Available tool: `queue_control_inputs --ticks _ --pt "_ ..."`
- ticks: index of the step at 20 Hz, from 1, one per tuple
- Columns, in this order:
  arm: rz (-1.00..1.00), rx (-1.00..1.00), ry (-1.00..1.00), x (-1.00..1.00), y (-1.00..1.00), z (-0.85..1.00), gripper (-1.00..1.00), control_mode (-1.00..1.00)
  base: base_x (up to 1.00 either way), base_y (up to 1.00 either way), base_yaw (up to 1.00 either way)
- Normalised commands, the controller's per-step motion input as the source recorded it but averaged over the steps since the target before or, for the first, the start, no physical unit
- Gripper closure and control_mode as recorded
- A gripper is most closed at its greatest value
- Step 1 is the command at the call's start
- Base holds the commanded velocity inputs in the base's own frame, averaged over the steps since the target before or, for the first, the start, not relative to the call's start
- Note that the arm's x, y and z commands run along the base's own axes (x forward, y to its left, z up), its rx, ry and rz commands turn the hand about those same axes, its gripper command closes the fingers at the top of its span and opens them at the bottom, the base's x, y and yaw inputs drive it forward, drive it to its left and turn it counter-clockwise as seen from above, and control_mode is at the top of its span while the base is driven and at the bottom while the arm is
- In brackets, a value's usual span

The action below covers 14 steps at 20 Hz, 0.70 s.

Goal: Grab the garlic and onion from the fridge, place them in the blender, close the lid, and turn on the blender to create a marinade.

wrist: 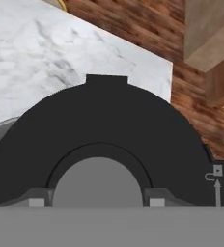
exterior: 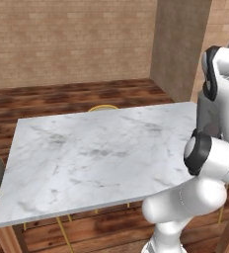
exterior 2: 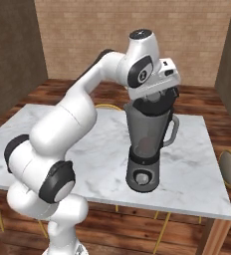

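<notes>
The lid (wrist: pixel 104 140) sits directly beneath the end effector (exterior 2: pixel 160 102), clamped between its jaws over the blender (exterior 2: pixel 146 144) mouth on the worktop (exterior 2: pixel 202 174); released while tilted or off-centre, it could seat crooked or slip off the rim; a reddish shape shows inside the jar.

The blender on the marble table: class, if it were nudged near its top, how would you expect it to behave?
The blender looks top-heavy: a tall tapered jar on a narrower round base, so it might tip rather than slide. The smooth marble table could let it skid if pushed low. Its rigid-looking jar probably would not flex.
</notes>
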Motion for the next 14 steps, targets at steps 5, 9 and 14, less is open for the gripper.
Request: queue_control_inputs --ticks 5,9,14 --pt "-0.03 0.08 0.15 -0.01 0.00 0.00 1.00 -1.00 0.00 0.00 0.00" --pt "-0.06 0.05 0.21 -0.02 0.10 -0.03 1.00 -1.00 0.00 0.00 0.00" --pt "-0.06 0.04 0.17 -0.07 0.19 -0.07 1.00 -1.00 0.00 0.00 0.00"
